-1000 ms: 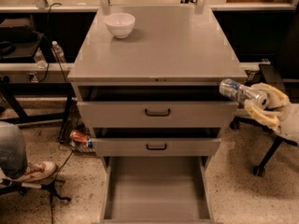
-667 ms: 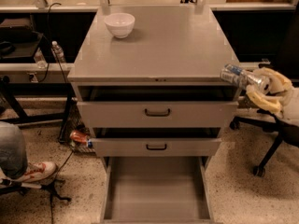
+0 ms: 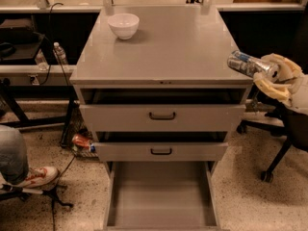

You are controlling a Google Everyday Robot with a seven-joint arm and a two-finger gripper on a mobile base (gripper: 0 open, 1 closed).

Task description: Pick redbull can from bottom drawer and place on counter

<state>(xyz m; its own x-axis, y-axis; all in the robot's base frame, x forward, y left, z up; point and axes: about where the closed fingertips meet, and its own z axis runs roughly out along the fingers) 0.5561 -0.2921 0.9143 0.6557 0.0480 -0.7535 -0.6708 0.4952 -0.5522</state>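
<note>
My gripper (image 3: 269, 76) comes in from the right edge with pale padded fingers (image 3: 279, 64) shut on the redbull can (image 3: 246, 63). The can is silver with blue patches and lies tilted, its far end pointing left over the right edge of the counter (image 3: 168, 47). The bottom drawer (image 3: 161, 196) is pulled out at the foot of the cabinet and its grey floor is bare.
A white bowl (image 3: 123, 25) stands at the counter's back left. Two drawer fronts with black handles (image 3: 162, 115) sit above the open drawer. An office chair (image 3: 284, 143) is at the right, a person's leg and shoe (image 3: 29, 174) at the left, an orange-red packet (image 3: 82, 141) on the floor.
My gripper has lifted the can and carried it up, from beside the top drawer's level to the counter's right edge.
</note>
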